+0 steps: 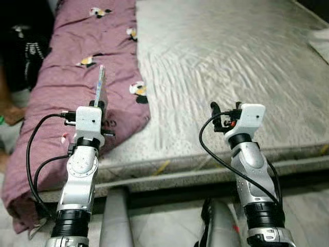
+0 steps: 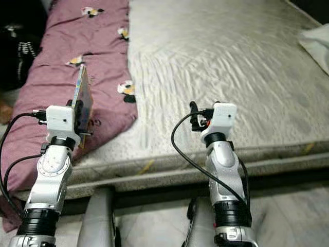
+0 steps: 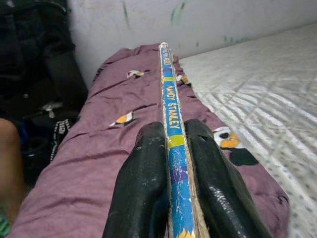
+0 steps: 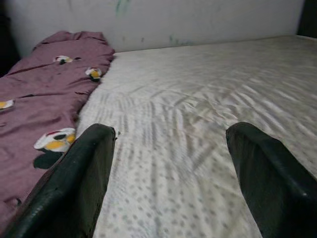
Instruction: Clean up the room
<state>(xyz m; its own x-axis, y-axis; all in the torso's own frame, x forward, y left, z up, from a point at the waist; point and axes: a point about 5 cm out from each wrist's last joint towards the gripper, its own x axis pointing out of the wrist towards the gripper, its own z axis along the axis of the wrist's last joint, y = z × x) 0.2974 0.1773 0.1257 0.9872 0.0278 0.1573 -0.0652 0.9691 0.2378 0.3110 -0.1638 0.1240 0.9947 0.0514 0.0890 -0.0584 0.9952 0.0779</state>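
Over bed (image 1: 231, 62), left claw (image 3: 171, 163) grips book (image 3: 171, 114).

The bed (image 1: 231, 56) is a bare mattress with a pale, finely speckled, quilted cover, its near edge running across in front of the robot. A mauve quilt (image 1: 77, 82) with small cartoon penguin prints lies along the bed's left side, bunched lengthwise and hanging over the near left corner toward the floor (image 1: 308, 206). At the far right edge of the mattress rests a white pillow (image 2: 316, 43), partly cut off.
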